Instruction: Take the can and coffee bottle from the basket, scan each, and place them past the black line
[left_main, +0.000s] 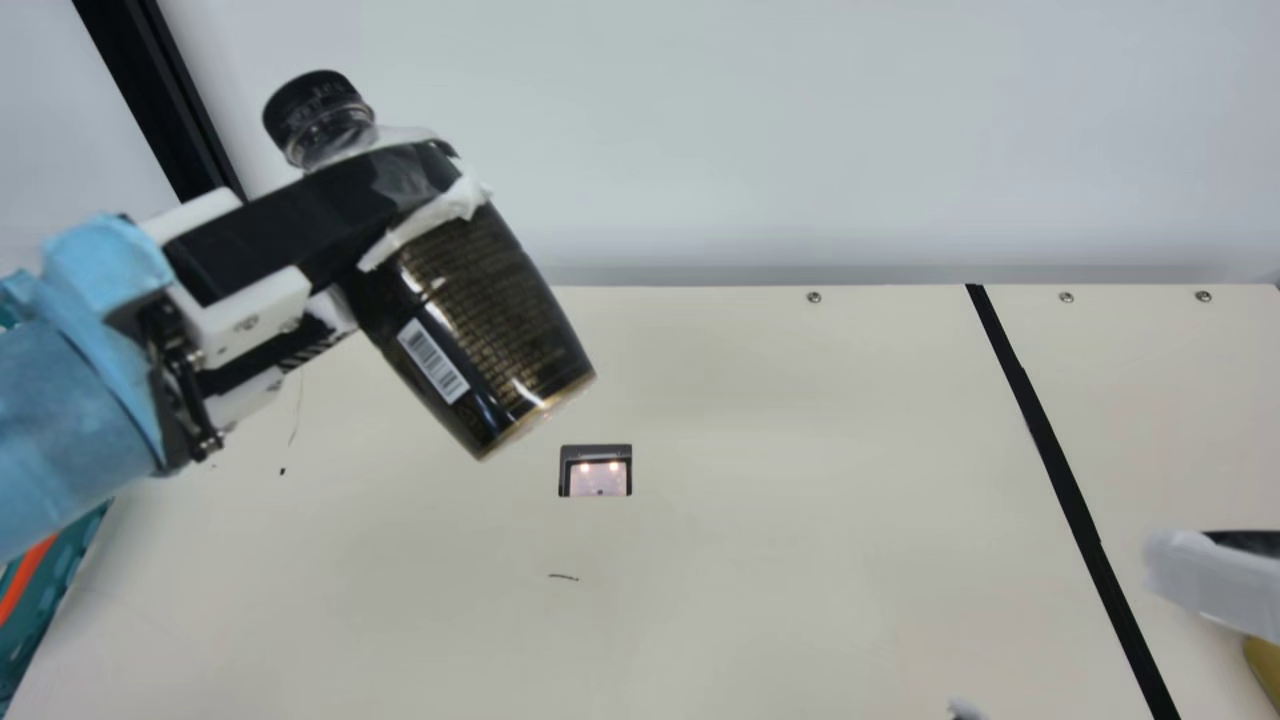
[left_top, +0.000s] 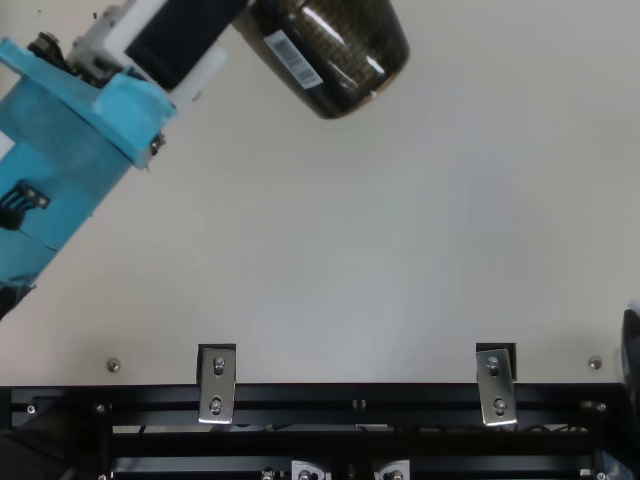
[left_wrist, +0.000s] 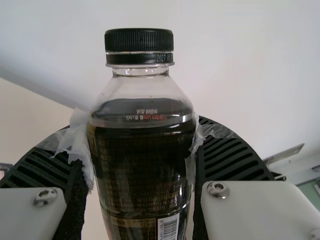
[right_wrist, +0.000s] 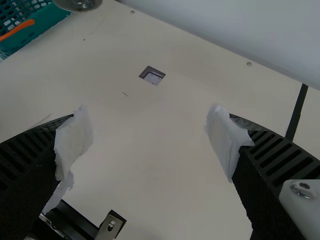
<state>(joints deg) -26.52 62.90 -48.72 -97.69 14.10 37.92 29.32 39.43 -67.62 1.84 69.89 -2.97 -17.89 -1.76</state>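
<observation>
Coffee btl (left_main: 480, 310) is tilted in the air over the worktop (left_main: 760, 560), in the L gripper (left_main: 425, 208); its cap & neck are cut off at the top view's edge, base cut off in the L wrist view. In main view the near finger & its torn white padding hide part of the btl's shoulder. A gold-coloured thing (left_main: 1266, 672) at main view's R edge is cut off, partly behind a white-padded fingertip; can't tell what it is. Teal basket (right_wrist: 47, 24) w/ orange part, also cut off; contents can't be made out

Worktop is cream w/ a few small dark marks, screws along far edge, scanner window (left_main: 596, 472) set in & lit, black line (left_main: 1064, 470) running twd the far edge on the R side. Pale wall (left_main: 700, 130) behind, black post (left_main: 150, 90) at far L, black metal rail (left_top: 360, 400) w/ brackets in top view

Btl's long axis slants: cap up & twd main view's L, base down & twd its R, near the scanner window in that view but raised; barcode faces neck cam. L fingers pinch btl at its upper body; R gripper's (left_main: 1061, 640) fingers are spread, nothing btwn them
</observation>
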